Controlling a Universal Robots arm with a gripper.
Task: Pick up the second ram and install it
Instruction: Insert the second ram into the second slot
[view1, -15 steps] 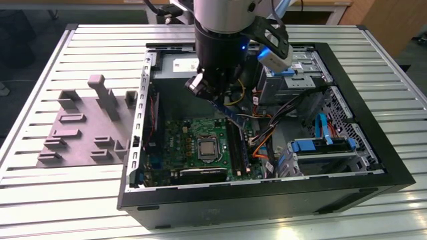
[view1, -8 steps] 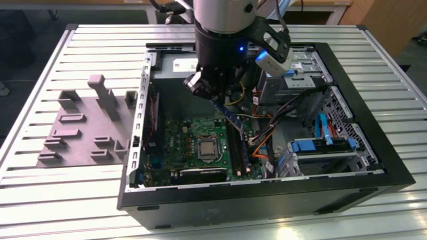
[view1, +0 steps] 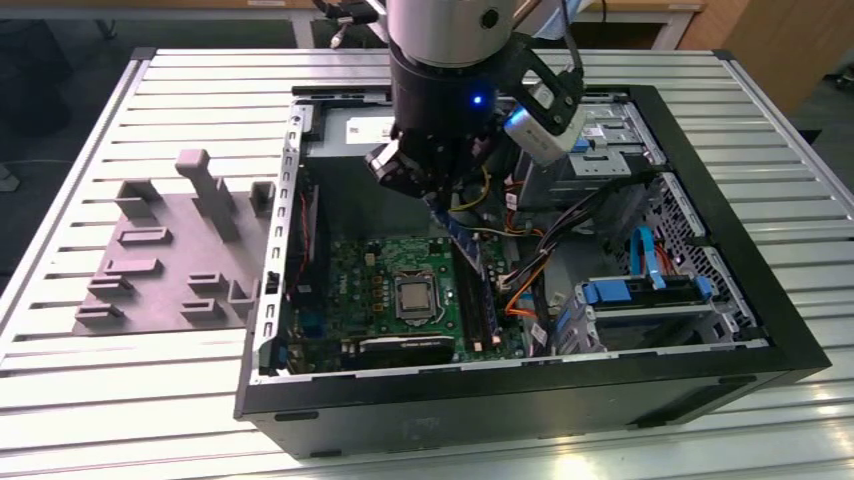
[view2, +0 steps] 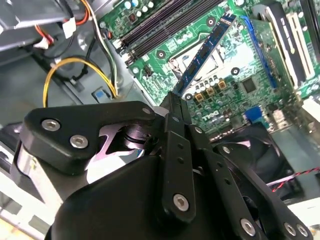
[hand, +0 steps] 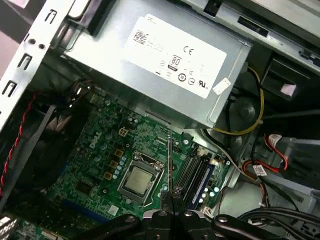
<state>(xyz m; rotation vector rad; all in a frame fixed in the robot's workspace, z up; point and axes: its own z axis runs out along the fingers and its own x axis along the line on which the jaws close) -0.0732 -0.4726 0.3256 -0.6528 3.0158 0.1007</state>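
Note:
My gripper (view1: 435, 196) hangs inside the open computer case (view1: 534, 395), above the green motherboard (view1: 354, 290). It is shut on the second ram (view2: 205, 52), a long thin blue-edged stick with black chips that juts out past the fingertips over the processor socket. In the exterior view the second ram (view1: 458, 238) slants down from the gripper toward the long black memory slots (view1: 477, 300). In the first wrist view my gripper (hand: 172, 194) shows the second ram (hand: 170, 160) edge-on, just beside the slots (hand: 192, 172) and clear of them. The gripper (view2: 175, 100) pinches one end of the stick.
The silver power-supply box (hand: 165, 65) sits close behind the gripper. Yellow and orange cables (view1: 527, 270) run beside the slots, and blue drive brackets (view1: 641, 290) lie toward the exterior view's right. A grey moulded holder (view1: 174, 250) stands on the slatted table outside the case. The processor (hand: 139, 181) lies next to the slots.

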